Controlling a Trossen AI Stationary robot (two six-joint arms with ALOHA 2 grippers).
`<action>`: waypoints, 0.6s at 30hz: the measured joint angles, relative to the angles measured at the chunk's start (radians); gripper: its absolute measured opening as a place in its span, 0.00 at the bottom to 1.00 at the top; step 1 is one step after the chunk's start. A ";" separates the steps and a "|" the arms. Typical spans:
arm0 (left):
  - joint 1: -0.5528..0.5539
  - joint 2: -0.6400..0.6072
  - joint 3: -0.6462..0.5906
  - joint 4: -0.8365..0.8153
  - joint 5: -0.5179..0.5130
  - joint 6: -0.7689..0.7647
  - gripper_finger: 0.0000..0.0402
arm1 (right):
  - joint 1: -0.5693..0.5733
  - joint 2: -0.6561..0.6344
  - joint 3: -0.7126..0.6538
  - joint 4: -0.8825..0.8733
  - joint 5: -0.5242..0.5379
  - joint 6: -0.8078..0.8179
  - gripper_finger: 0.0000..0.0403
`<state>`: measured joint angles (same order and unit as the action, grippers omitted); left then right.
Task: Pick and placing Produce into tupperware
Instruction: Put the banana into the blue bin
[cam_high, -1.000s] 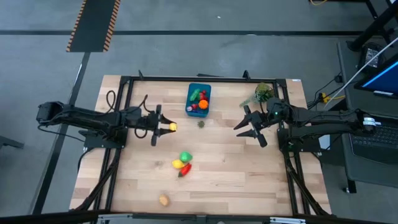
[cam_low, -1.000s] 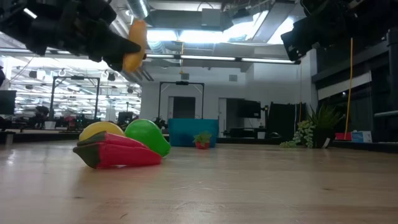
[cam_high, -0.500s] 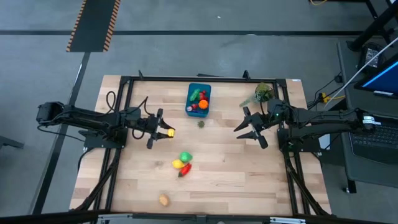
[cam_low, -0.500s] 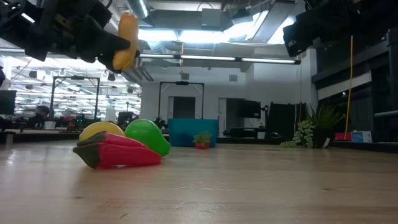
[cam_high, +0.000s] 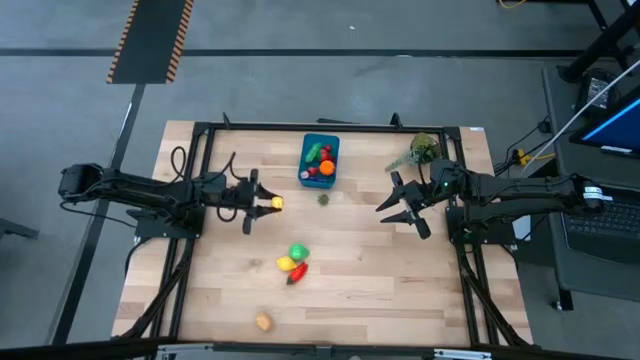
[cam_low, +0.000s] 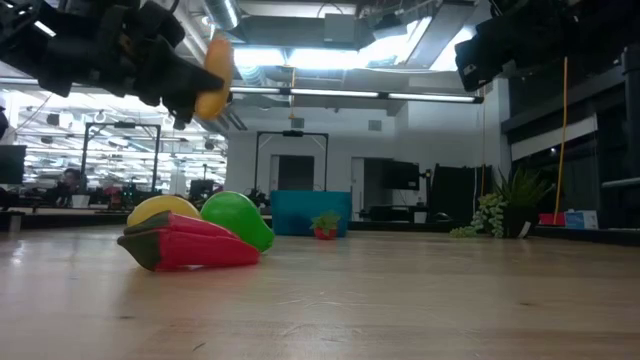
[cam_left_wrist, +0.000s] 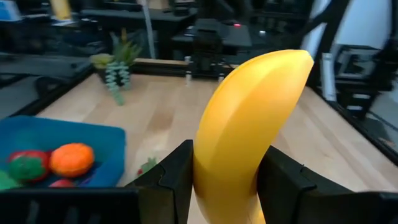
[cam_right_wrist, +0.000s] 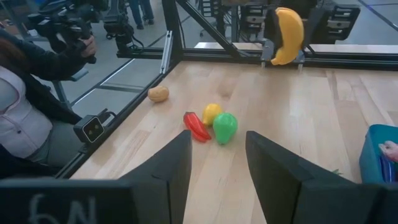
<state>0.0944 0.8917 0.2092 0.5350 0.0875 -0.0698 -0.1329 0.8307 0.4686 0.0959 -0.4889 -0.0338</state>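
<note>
Left claw (cam_high: 262, 204) raised above the wooden surface (cam_high: 350, 290), pinching a yellow banana (cam_high: 275, 204) between both fingers (cam_left_wrist: 174, 180); banana (cam_left_wrist: 249, 130) upright in the grip, its tip sticking out past the fingertips. Seen from table height, same banana (cam_low: 213, 75) held well clear of the surface, at the tip of the dark claw (cam_low: 185, 85).

Ahead of the left claw and off toward the far edge, the teal tub (cam_high: 307, 160) with a green cucumber (cam_high: 315, 152), an orange (cam_high: 326, 169) and red pieces inside; from the left wrist, tub wall (cam_left_wrist: 93, 134) close by, orange (cam_left_wrist: 71, 158) and a red-and-green piece (cam_left_wrist: 28, 167) in it. Just beside the tub on the surface, a small green sprig (cam_high: 323, 199).

Nearer the front edge than the left claw, a cluster touching one another: green pepper (cam_high: 298, 251), yellow lemon (cam_high: 285, 264), red pepper (cam_high: 297, 273). Farther toward the front edge, well apart, a small potato (cam_high: 263, 321).

Right claw (cam_high: 404, 207) hovering over the right side of the surface, fingers (cam_right_wrist: 168, 168) partly open, gripping nothing. Behind it at the far right corner, a leafy plant (cam_high: 422, 148). Beyond the surface's edge in the right wrist view, a person (cam_right_wrist: 25, 106) holding a dark device.
</note>
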 joint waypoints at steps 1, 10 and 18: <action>0.000 0.000 0.000 0.000 -0.018 -0.001 0.33 | 0.000 0.000 0.000 0.000 0.000 0.000 0.38; -0.001 0.024 -0.001 -0.001 -0.190 -0.014 0.33 | 0.000 0.000 0.000 0.000 0.001 0.001 0.38; -0.001 0.108 -0.001 0.018 -0.311 -0.057 0.33 | 0.000 0.000 0.000 0.000 0.001 -0.001 0.38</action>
<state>0.0937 1.0002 0.2085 0.5527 -0.2237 -0.1271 -0.1329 0.8311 0.4686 0.0959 -0.4877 -0.0349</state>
